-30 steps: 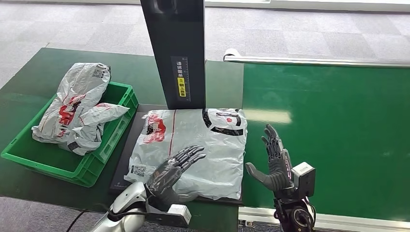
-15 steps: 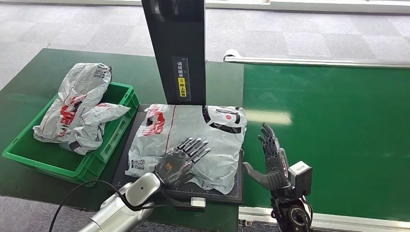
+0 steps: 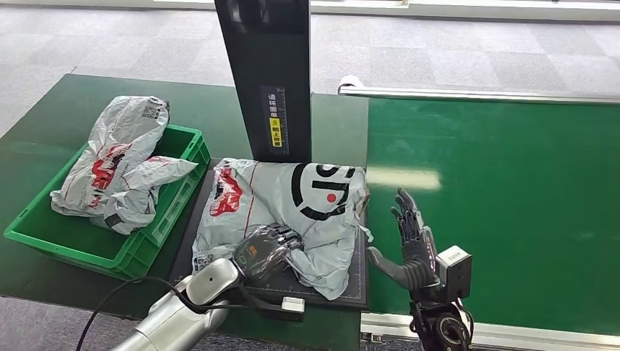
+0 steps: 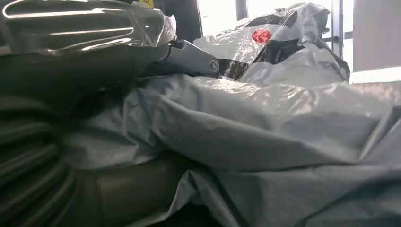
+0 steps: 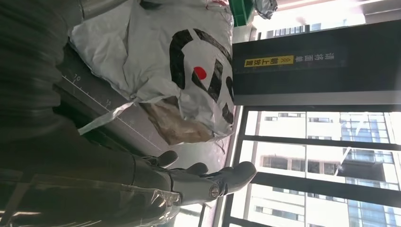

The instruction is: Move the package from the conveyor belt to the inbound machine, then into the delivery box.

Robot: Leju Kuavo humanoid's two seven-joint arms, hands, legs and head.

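While the package (image 3: 281, 212) lies crumpled on the inbound machine's dark plate (image 3: 356, 289), long axis toward the green delivery box (image 3: 157, 227) just beside it, the left hand (image 3: 265, 252) bunches its near edge in curled fingers, whereas the right hand (image 3: 414, 245) stands spread beside it, holding nothing.

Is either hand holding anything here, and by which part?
The left hand grips the grey package on the inbound machine, bunching its near edge. The right hand stands open beside it, holding nothing.
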